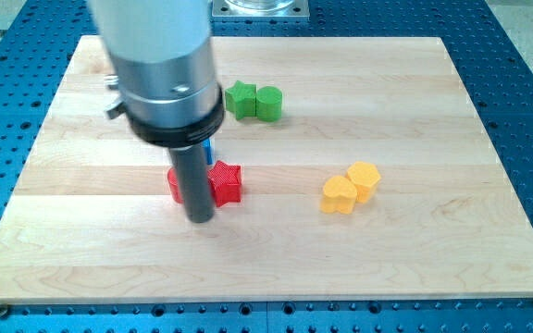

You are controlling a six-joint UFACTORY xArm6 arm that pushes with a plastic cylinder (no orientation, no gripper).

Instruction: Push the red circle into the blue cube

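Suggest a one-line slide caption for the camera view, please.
My tip rests at the red circle beside the red star, the blue cube just behind, largely hidden.

- red blocks: 2 – star [226, 182] + another [175, 184], mostly hidden behind rod, shape unclear
- green blocks: 2 – star [240, 99] + round one [269, 104], touching
- yellow blocks: 2 – [339, 195] & [364, 179], touching
- blue block: 1 [208, 151], only a sliver visible
- rod w/ my tip [200, 219]: 1
- wooden board [415, 111]: 1

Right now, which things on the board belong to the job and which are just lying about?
Job: red circle, mostly hidden behind my tip; blue cube, only a sliver showing.
Lying about: red star, green star, green cylinder, two yellow blocks.
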